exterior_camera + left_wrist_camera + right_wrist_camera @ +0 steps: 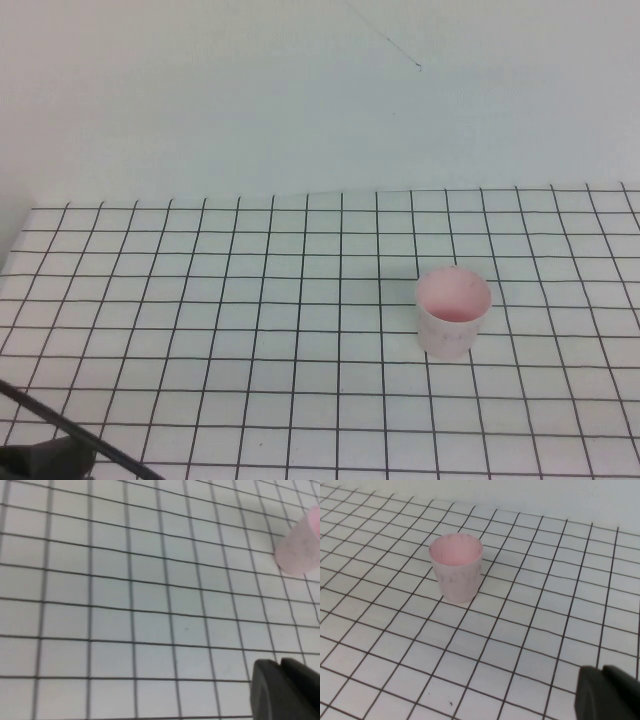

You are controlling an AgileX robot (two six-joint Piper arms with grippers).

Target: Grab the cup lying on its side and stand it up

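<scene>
The cup [453,312] stands upright on the gridded tabletop [250,330], right of centre in the high view, rim up, pink interior visible. Nothing touches it. The left end effector [281,690] is closed and empty, positioned high over the grid at the near left, well apart from the cup [302,545]. The right end effector [605,695] is closed and empty, positioned near side of the cup [456,569], apart from it. A dark cable [70,430] crosses the near left corner
</scene>
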